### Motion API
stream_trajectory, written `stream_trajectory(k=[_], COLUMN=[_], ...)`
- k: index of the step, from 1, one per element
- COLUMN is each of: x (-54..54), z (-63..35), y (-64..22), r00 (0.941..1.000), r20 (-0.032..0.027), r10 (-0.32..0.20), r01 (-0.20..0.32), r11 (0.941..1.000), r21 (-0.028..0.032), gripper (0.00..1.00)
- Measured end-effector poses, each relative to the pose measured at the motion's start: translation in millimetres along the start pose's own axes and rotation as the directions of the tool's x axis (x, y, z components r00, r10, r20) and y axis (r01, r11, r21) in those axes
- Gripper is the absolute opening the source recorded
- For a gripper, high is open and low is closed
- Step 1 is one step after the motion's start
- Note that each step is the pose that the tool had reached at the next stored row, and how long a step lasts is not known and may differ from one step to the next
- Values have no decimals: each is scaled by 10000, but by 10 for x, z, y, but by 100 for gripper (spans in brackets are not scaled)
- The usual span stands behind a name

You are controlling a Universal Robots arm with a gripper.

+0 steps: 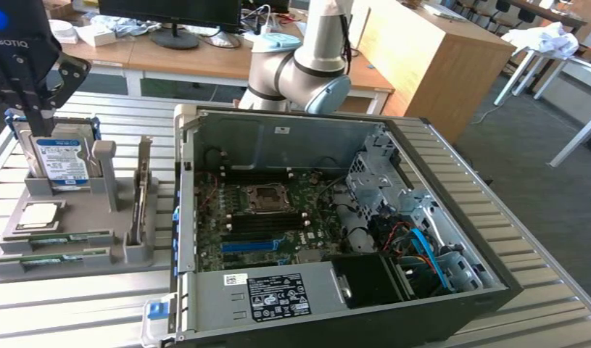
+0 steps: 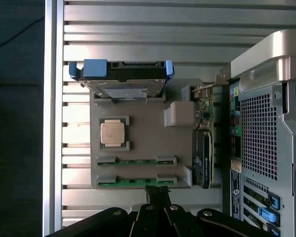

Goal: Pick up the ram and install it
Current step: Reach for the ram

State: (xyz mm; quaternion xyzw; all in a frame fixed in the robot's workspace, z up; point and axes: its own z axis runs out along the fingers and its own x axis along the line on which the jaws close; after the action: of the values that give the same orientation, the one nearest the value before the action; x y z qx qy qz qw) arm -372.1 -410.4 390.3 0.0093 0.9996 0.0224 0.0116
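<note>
Two ram sticks, thin green boards, stand on edge in slots along one edge of a grey holder tray [image 1: 83, 206]: one ram stick [image 1: 58, 238] [image 2: 135, 161] and the other ram stick [image 1: 63, 255] [image 2: 135, 181] beside it. My gripper [image 1: 31, 116] [image 2: 158, 190] hangs high above the tray, shut with nothing between its fingers. In the wrist view its tips sit just off the outer ram stick's edge. The open computer case [image 1: 188, 145] stands to the exterior view's right of the tray, its motherboard [image 1: 266, 210] facing up.
The tray also carries an upright hard drive [image 1: 61, 161] [image 2: 121, 84] with blue rails, a square silver processor [image 1: 39, 214] [image 2: 113, 132] and an expansion card [image 1: 141, 192] [image 2: 203, 143] on edge. Everything rests on a slatted metal table [image 1: 83, 304]. Desks and a monitor stand behind.
</note>
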Motion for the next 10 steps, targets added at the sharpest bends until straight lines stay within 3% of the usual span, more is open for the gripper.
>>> stream_trajectory(k=[6,10], x=[1,1], z=[-4,-5], y=[-87,-95], r00=[10000,10000], r20=[0,0], r10=[-1,0], r01=[1,0], r11=[10000,10000], r21=[1,0], gripper=[10,10])
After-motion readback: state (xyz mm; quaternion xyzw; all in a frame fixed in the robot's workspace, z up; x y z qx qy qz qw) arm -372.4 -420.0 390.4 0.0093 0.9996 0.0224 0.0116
